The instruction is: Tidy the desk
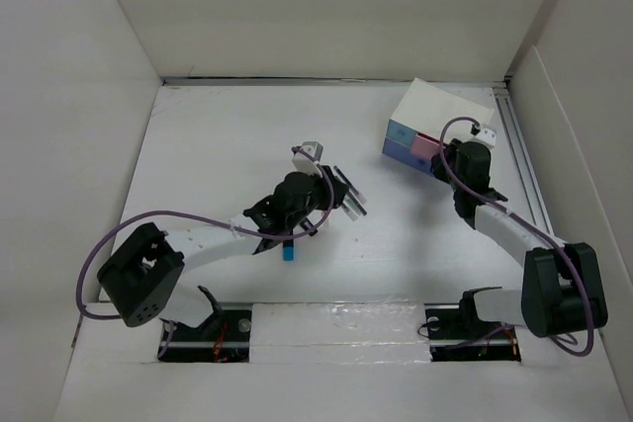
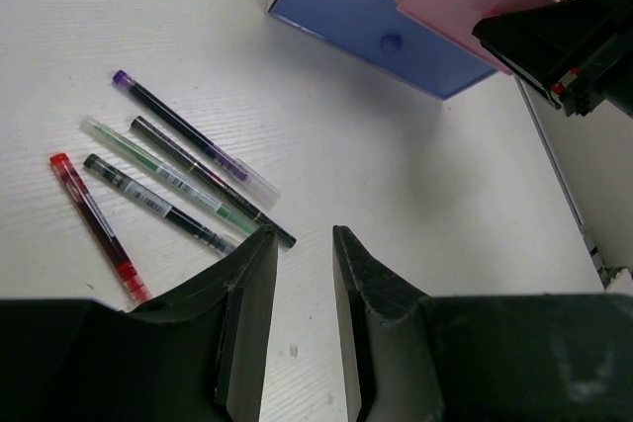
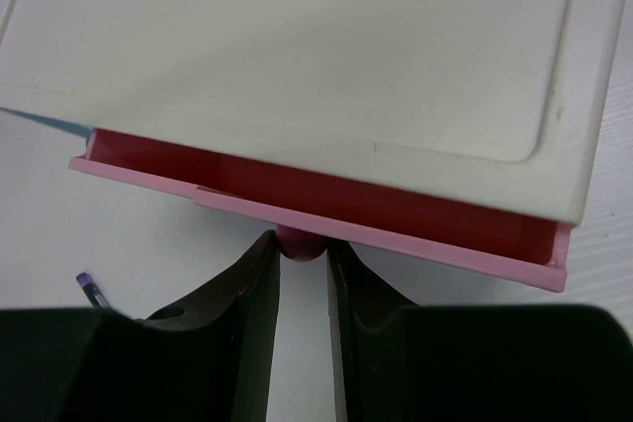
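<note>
The desk [image 1: 218, 145] is a white tabletop walled by white panels. Several pens [image 1: 346, 195] lie loose near its middle; in the left wrist view they include a purple pen [image 2: 188, 135], a green pen [image 2: 158, 165] and a red pen [image 2: 97, 224]. My left gripper [image 2: 305, 239] is open and empty over the pens, well above the desk; it also shows in the top view [image 1: 324, 203]. My right gripper [image 3: 303, 244] is shut on the knob [image 3: 300, 242] of the pink drawer [image 3: 316, 210], which stands partly pulled out of the white drawer box [image 1: 440, 111].
The drawer box stands at the back right, with a blue drawer [image 2: 371, 37] next to the pink one. A small blue object [image 1: 288, 252] lies under my left arm. A rail [image 1: 524, 165] runs along the right wall.
</note>
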You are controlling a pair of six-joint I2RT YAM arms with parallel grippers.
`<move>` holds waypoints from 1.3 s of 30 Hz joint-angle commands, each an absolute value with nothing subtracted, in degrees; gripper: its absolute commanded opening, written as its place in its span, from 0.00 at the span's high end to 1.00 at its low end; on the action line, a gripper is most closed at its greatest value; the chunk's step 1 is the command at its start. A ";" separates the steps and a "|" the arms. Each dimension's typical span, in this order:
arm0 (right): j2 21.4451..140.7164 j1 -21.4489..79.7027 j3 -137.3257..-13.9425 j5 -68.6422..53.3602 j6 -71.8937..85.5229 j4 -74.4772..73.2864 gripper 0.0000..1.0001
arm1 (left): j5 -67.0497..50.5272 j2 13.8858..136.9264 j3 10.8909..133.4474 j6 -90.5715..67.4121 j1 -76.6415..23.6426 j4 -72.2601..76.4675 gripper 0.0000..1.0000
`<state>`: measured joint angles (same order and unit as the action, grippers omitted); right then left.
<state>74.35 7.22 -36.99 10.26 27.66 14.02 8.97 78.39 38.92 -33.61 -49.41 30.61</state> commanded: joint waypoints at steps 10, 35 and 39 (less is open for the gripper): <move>70.05 13.35 -34.45 8.17 28.39 15.91 0.96 | 2.81 89.56 52.11 -32.43 -49.48 33.05 0.77; 57.41 27.69 -33.83 18.54 30.16 5.46 0.74 | 1.05 94.48 62.75 -33.40 -51.75 27.77 0.69; 48.71 26.02 -37.60 21.35 27.25 1.41 0.65 | 7.55 98.07 67.14 -32.00 -57.47 24.62 0.64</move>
